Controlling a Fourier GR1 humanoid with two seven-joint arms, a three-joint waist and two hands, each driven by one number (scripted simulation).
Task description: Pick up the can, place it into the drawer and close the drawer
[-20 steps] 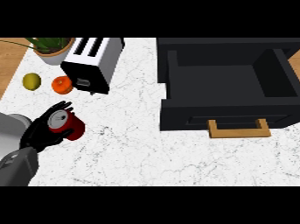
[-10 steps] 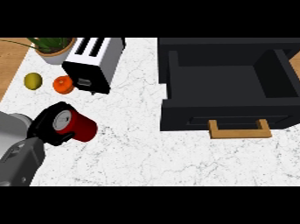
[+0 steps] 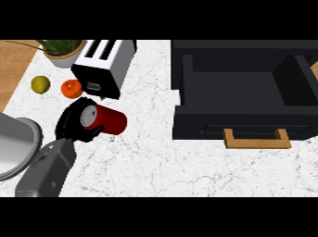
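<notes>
The red can (image 3: 111, 121) with a silver top lies tilted on its side in my left hand (image 3: 71, 124), whose black fingers curl round its top end. Hand and can are over the white marble counter (image 3: 161, 166), just in front of the toaster. The black drawer (image 3: 247, 90) stands pulled open at the right, its inside bare, with a wooden handle (image 3: 256, 139) on its front. The can is left of the drawer, apart from it. My right hand does not show.
A black and white toaster (image 3: 106, 65) stands just behind the can. An orange (image 3: 71, 88) and a yellow-green fruit (image 3: 41, 84) lie left of it, with a potted plant (image 3: 62, 48) behind. A large grey rounded shape (image 3: 4, 148) fills the left edge.
My left hand has carried the can to the right and a little farther from me, toward the toaster and drawer. The drawer has not moved.
</notes>
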